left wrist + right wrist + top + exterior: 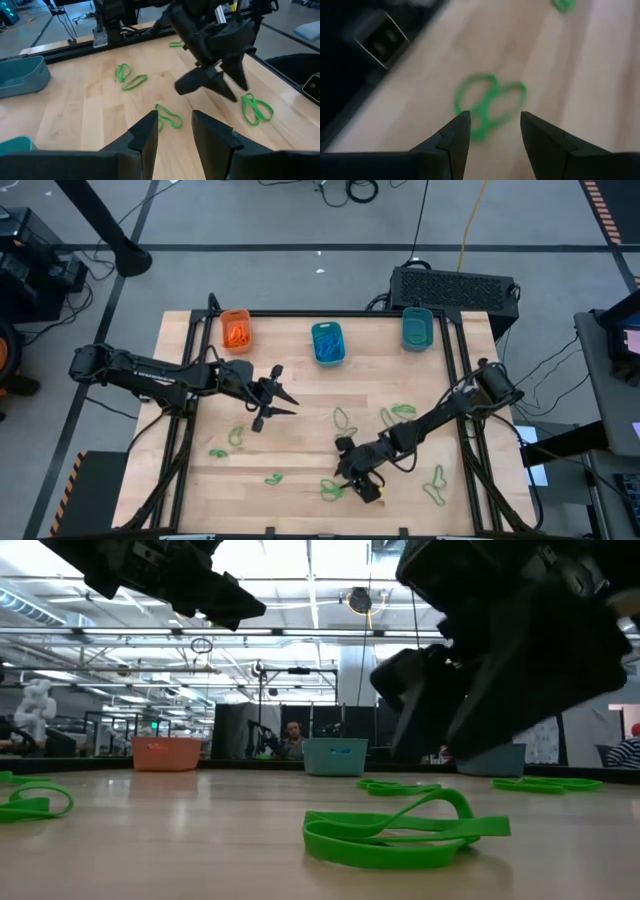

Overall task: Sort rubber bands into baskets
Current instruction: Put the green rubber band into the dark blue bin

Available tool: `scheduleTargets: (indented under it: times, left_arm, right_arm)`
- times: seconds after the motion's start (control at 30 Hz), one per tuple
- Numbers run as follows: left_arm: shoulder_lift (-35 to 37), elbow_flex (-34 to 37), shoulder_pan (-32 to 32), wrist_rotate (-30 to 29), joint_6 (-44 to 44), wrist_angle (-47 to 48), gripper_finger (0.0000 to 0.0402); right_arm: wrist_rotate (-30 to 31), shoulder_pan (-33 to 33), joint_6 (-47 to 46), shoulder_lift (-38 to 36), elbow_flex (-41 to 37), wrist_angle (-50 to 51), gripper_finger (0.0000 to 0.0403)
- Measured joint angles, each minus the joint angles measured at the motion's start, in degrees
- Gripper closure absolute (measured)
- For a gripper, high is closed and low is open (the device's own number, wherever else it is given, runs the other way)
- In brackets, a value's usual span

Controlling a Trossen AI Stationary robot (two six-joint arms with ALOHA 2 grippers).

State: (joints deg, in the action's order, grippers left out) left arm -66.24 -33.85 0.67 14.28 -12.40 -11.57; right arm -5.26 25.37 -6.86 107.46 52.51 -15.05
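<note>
In the high view, three baskets are seen in a row along the far edge of the tabletop (300, 395): an orange basket (236, 330) holding orange bands, a teal basket (328, 343) with blue bands in the middle, and a second teal basket (417, 328) toward the far right corner. Green rubber bands (342, 419) are scattered over the near half of the tabletop, several near the middle, some toward the near left and near right corners. The left gripper (283, 402) is held over the middle left of the tabletop, its fingers spread and holding nothing. The right gripper (345, 480) is lowered near the near edge, just beside a green band (330, 491).

In the low view, a folded green band (400, 830) lies flat on the tabletop close to the near edge, with the right gripper (440, 745) hanging above it and apart from it. The baskets are seen far back in a row.

In the left wrist view, the left gripper's fingers (147, 132) are spread with bare wood and a green band (167, 117) beyond them.

In the right wrist view, the right gripper's fingers (457, 132) are spread, with a looped green band (487, 102) lying on the tabletop beyond the gap, not pinched.
</note>
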Motion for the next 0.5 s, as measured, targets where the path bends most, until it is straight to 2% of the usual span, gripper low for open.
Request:
scheduleTargets:
  times: [0.23,0.5]
  left_arm:
    - [0.0,0.0,0.0,0.0,0.0,0.1,0.0274]
    - [0.0,0.0,0.1,0.0,0.0,0.1,0.0274]
  right_arm:
    - [-2.4,0.6,-5.1,3.3,0.0,-7.1,0.0237]
    - [-2.4,1.0,-6.2,5.8,0.0,-8.4,0.0239]
